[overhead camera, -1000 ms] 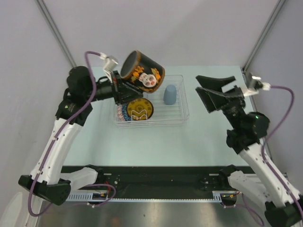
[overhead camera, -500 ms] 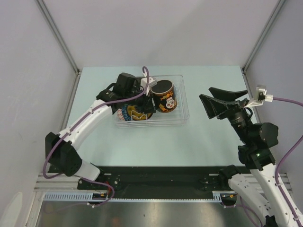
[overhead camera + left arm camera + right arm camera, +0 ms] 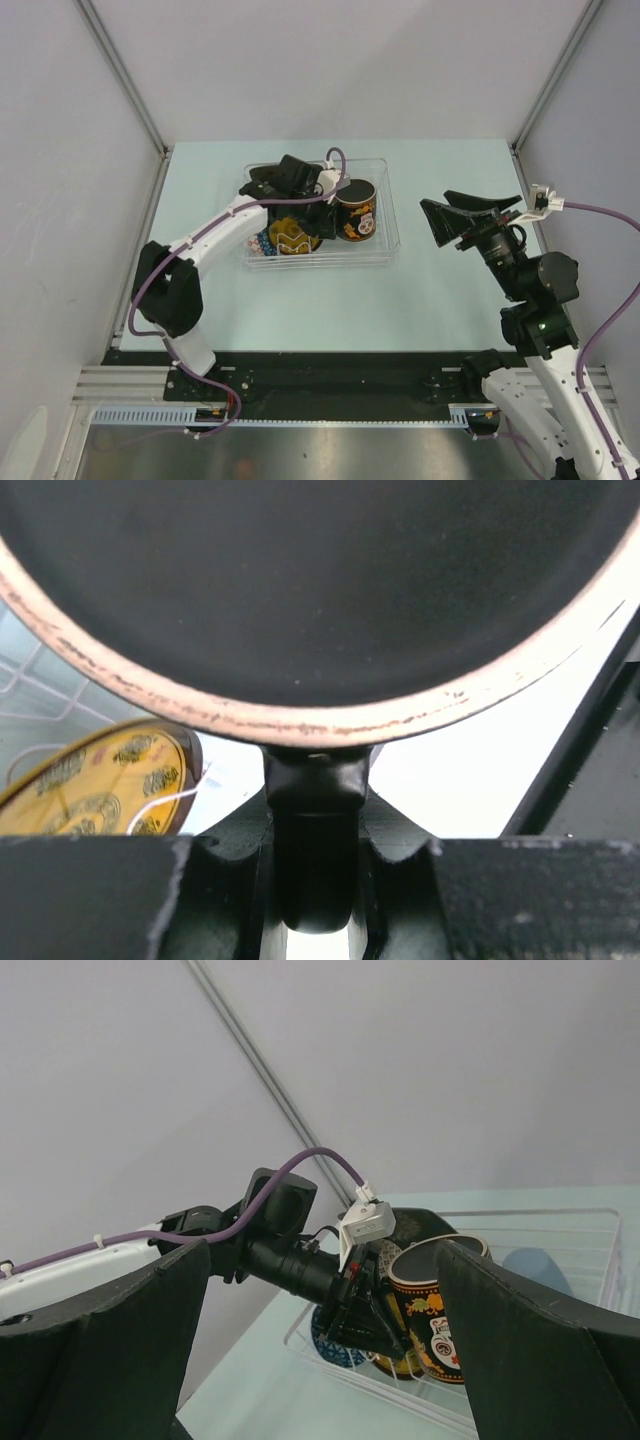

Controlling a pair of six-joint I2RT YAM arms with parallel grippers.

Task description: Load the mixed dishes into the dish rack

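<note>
Pale-green table (image 3: 300,300) now has the dark skull mug (image 3: 356,218) inside the dish rack (image 3: 388,245), lowered from mid-air by the left gripper (image 3: 334,198) clamped on its handle, while the right gripper (image 3: 455,218) gapes empty, so release looks next.

top: overhead, far | left wrist: hard against mug (image 3: 300,580) | right wrist — same mug (image 3: 436,1322), farther

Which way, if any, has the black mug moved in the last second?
Yes. The mug moved right and down, from above the rack's far-left edge into it.
</note>
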